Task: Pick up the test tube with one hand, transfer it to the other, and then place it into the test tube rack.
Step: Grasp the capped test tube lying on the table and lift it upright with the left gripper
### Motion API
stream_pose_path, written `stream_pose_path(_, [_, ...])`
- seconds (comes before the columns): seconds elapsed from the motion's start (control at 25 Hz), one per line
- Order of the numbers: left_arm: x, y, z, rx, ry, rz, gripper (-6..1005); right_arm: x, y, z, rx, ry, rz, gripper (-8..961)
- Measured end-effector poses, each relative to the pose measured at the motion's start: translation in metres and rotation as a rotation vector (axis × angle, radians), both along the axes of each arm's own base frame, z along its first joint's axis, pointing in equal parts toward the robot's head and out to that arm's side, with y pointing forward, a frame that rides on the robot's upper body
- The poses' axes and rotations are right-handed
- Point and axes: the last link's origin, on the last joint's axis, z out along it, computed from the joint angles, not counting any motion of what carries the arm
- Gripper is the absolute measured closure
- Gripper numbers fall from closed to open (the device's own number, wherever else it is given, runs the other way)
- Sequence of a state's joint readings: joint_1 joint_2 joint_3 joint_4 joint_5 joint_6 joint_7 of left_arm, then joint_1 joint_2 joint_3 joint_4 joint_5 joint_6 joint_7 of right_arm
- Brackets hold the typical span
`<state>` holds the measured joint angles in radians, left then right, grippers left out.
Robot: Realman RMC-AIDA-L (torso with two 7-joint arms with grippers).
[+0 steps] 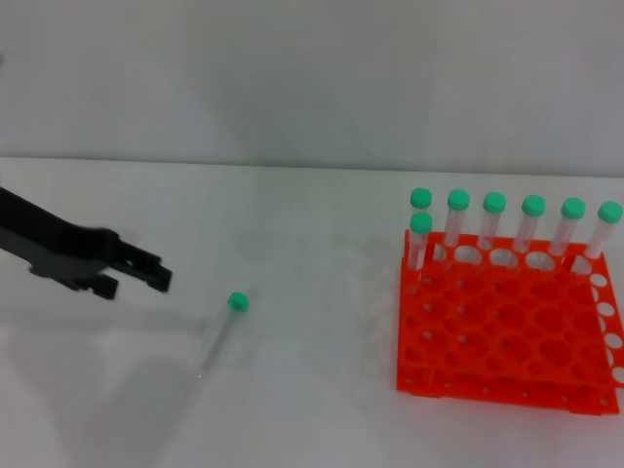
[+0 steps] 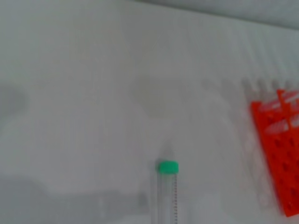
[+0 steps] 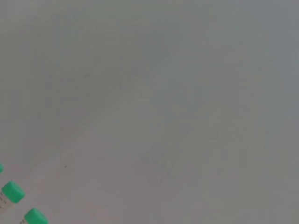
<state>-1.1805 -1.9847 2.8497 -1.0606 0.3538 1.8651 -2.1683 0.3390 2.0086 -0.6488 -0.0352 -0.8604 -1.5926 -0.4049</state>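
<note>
The left pincer [image 1: 146, 271] hung empty, jaws wide open, near the test tube [image 1: 220, 333] lying on the tabletop [image 1: 312, 244], well apart from the test tube rack [image 1: 507, 322]; the first pick-up needed a descent straddling it.

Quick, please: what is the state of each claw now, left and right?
Left claw: open, holding nothing, beside the lying clear plastic test tube with green cap.
Right claw: not in view.

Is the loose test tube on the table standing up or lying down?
Lying down. The test tube rests flat on the table, outside the test tube rack.
</note>
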Motion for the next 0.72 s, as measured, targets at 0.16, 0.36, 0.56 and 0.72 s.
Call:
stream_pose_path(0.16, [0.001, 0.001, -0.018, -0.027, 0.022, 0.013, 119, 0.000, -0.001, -0.001, -0.001, 0.004, 0.000, 906])
stream_pose_path(0.36, [0.004, 0.005, -0.044, -0.104, 0.101, 0.044, 120, 0.000, -0.002, -0.001, -0.001, 0.006, -0.001, 904])
stream_pose_path(0.56, [0.013, 0.020, -0.063, -0.150, 0.207, 0.060, 120, 0.001, -0.003, -0.002, -0.004, 0.006, -0.002, 902])
stream_pose_path(0.72, [0.017, 0.027, -0.075, -0.182, 0.245, 0.076, 121, 0.002, -0.004, -0.004, -0.015, 0.007, -0.008, 901])
